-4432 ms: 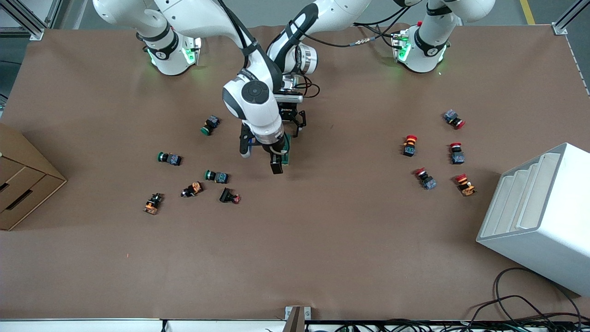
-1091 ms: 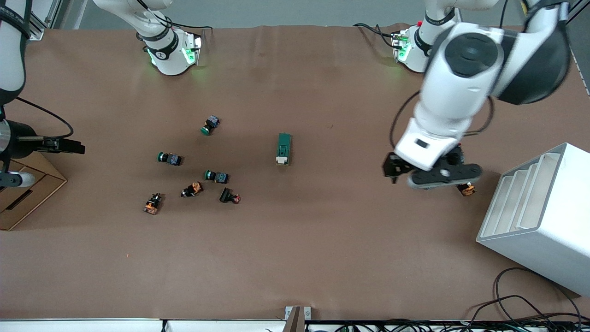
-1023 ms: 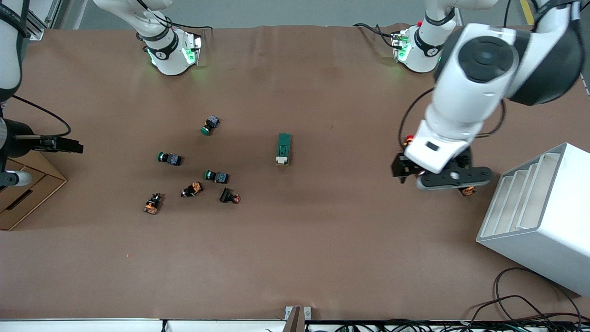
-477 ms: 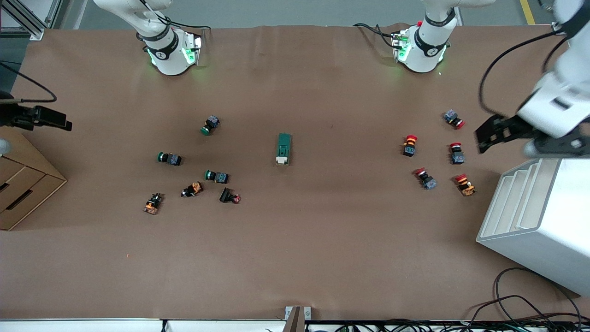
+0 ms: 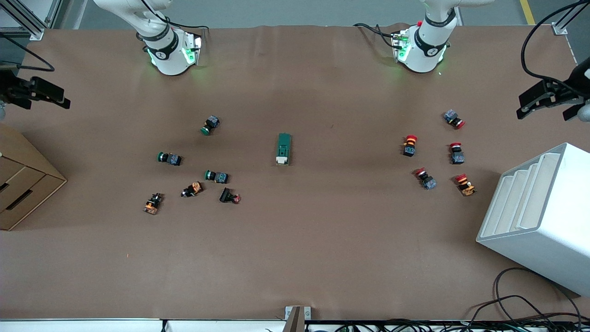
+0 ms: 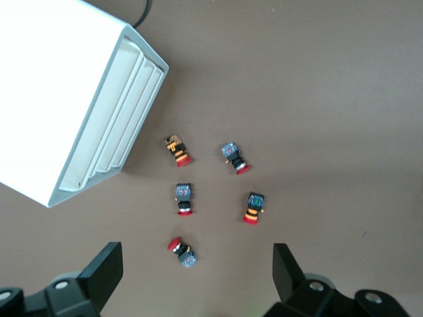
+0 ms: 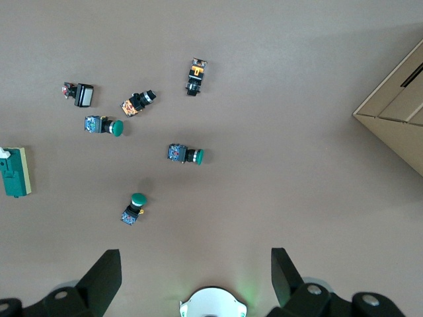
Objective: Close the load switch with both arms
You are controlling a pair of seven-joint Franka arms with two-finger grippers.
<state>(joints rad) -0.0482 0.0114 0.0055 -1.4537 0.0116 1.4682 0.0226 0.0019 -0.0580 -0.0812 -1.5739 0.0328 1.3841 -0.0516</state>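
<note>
The chief risk from here, as I judge it, is that the load switch [image 5: 284, 149] has not fully latched: neither arm is anywhere near it, so if the cream handle has stopped short of its end position, nothing is placed to press it home. A second risk is any return sweep across the bench [image 5: 322, 240], since the loose green push-buttons [image 5: 210, 125] toward the right arm's end and the red push-buttons [image 5: 409, 145] toward the left arm's end lie scattered in the way and could be knocked about. The left pincer [image 5: 548, 99] hangs high over the bench at the left arm's end, above the red push-buttons, its jaws spread wide and holding nothing, as the left wrist view confirms [image 6: 197, 277]. The right pincer [image 5: 37, 92] hangs high over the opposite side, above the green push-buttons, likewise spread wide and empty [image 7: 196, 277]. The load switch lies alone in the middle of the bench, between the two clusters of buttons and well apart from both. It is a slim dark-green block lying lengthwise toward the front camera, with its cream handle piece at the nearer end; whether that handle sits fully closed I cannot tell.
</note>
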